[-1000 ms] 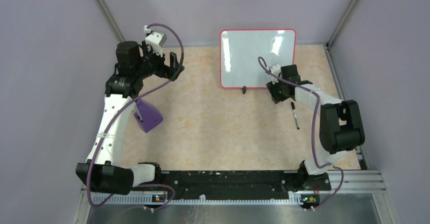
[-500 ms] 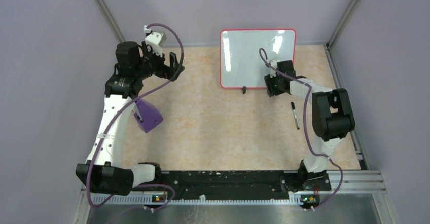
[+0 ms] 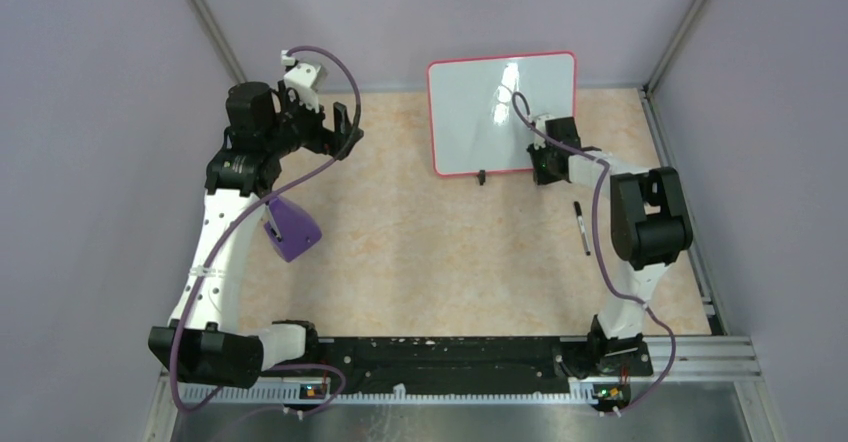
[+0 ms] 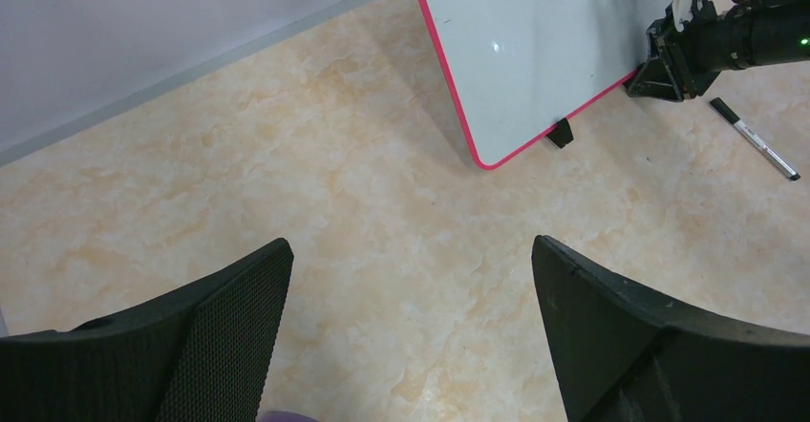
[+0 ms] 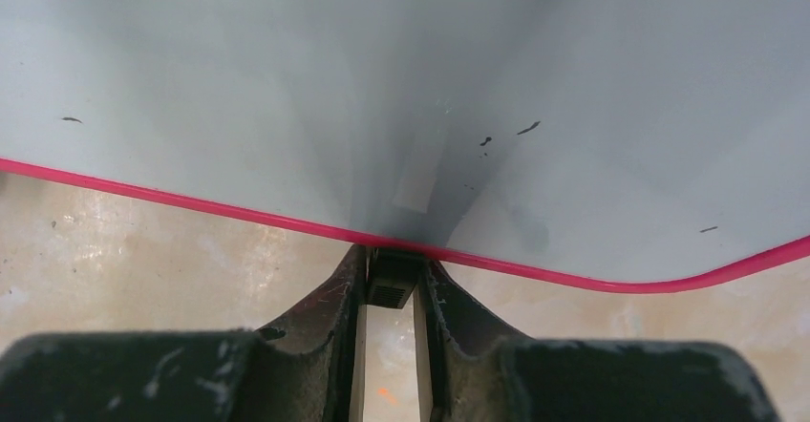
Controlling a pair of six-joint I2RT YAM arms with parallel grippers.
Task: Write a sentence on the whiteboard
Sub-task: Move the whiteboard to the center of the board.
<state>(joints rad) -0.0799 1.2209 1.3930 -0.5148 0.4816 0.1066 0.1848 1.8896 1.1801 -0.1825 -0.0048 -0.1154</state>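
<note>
The right gripper [image 3: 542, 170] pinches the glossy white, red-rimmed whiteboard [image 3: 480, 112] by its black foot [image 5: 388, 290], apparently tilting it for writing. A thin black marker pen [image 3: 581, 228] waits at its five o'clock, and the left gripper [image 4: 411, 245] gapes wide.

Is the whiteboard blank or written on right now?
Blank: the whiteboard carries no lettering in any view. The right wrist view shows only a few tiny black specks.

Robotics lab cell: lilac walls [image 3: 90, 112], aluminium rail [image 3: 700, 354], 2 bolted arms [image 3: 215, 252].

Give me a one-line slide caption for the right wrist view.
Right gripper pinches a black foot on the red-rimmed whiteboard, whose face is blank but for small specks.
</note>
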